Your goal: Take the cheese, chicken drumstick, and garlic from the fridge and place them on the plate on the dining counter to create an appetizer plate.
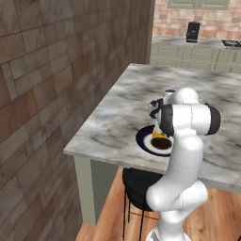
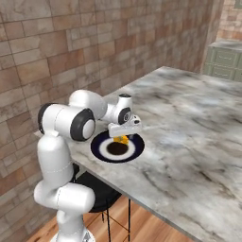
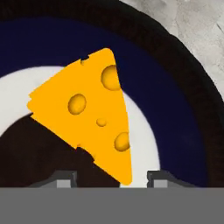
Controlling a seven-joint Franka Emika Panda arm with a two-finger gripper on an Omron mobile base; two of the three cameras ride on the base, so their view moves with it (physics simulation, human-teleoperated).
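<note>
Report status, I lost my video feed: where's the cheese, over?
End effector open, low over plate. Cheese lying flat on plate, between the fingertips, apparently released. Nothing else on plate, no obstruction on dining counter.

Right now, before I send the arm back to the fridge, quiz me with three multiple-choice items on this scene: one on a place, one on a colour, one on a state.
1. Where does the cheese lie?
A. on the plate
B. on a stool
C. on bare counter

2. What colour is the plate's outer band?
A. red
B. dark navy
C. green

3. How do the jaws of the gripper stand?
A. clamped on the cheese
C. apart, the wedge's point between the tips
B. shut, with nothing between them

Answers: 1 A, the hand view shows the wedge across the plate's rings on the dining counter. 2 B, navy surrounds the pale ring. 3 C, a gap shows on both sides of the wedge's point.
</note>
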